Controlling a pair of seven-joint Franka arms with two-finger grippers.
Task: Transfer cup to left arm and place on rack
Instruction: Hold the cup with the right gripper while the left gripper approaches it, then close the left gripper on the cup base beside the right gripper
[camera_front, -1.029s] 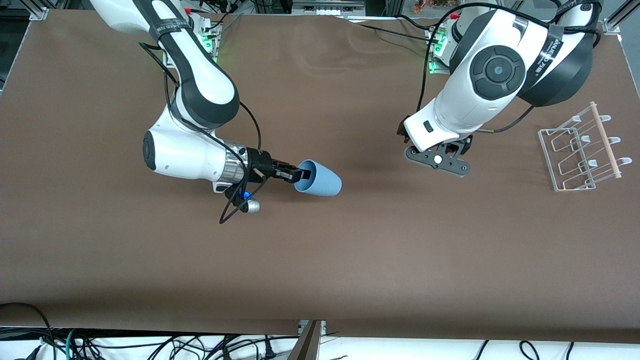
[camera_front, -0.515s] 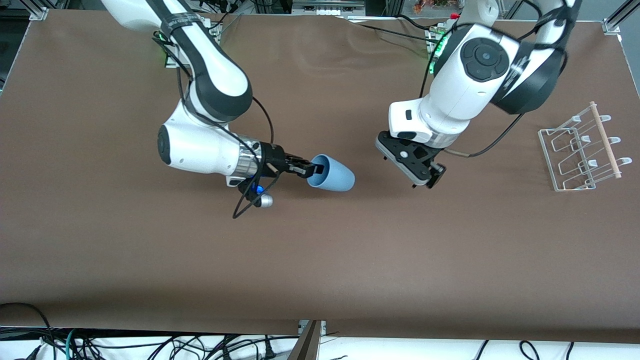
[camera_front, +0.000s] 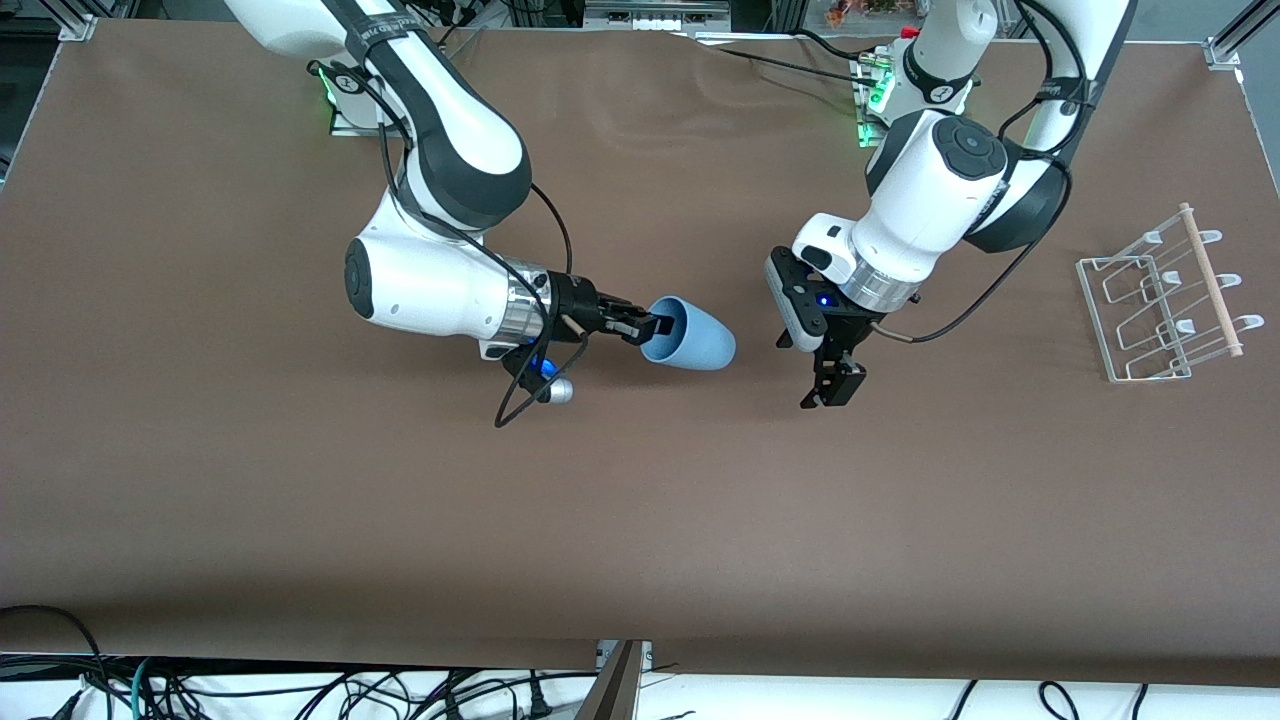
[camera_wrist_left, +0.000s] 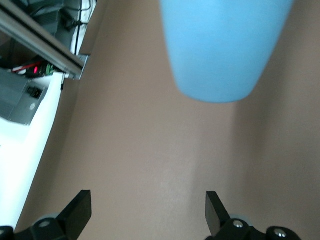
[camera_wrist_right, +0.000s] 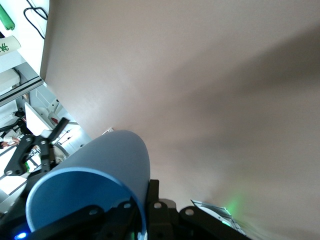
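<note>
The cup (camera_front: 690, 336) is held up over the middle of the brown table (camera_front: 640, 520), lying on its side: its long axis runs level, along the line from the right arm's end of the table toward the left arm's end. Its open mouth faces back toward the right gripper (camera_front: 650, 326), and its rounded base points toward the left gripper (camera_front: 832, 388). The right gripper is clenched on the cup's rim, one finger inside the mouth and one outside the wall; in the right wrist view the rim (camera_wrist_right: 90, 190) curves just above the pinching fingers.

The left gripper hangs over the table just beside the cup's base, not touching it, fingers spread wide and pointing down. In the left wrist view the cup's base (camera_wrist_left: 220, 55) sits ahead of the two parted fingertips (camera_wrist_left: 77, 212), off to the right of the gap between them. By my reading, the handover turns on that: the free, tapered end of the cup is the end nearest the left gripper, so the left arm (camera_front: 930, 210) has only to close the short gap and take the cup across its body.

The rack (camera_front: 1165, 300) stands empty toward the left arm's end of the table, well apart from both grippers.

A black band on each arm carries white lettering, too small to read.
</note>
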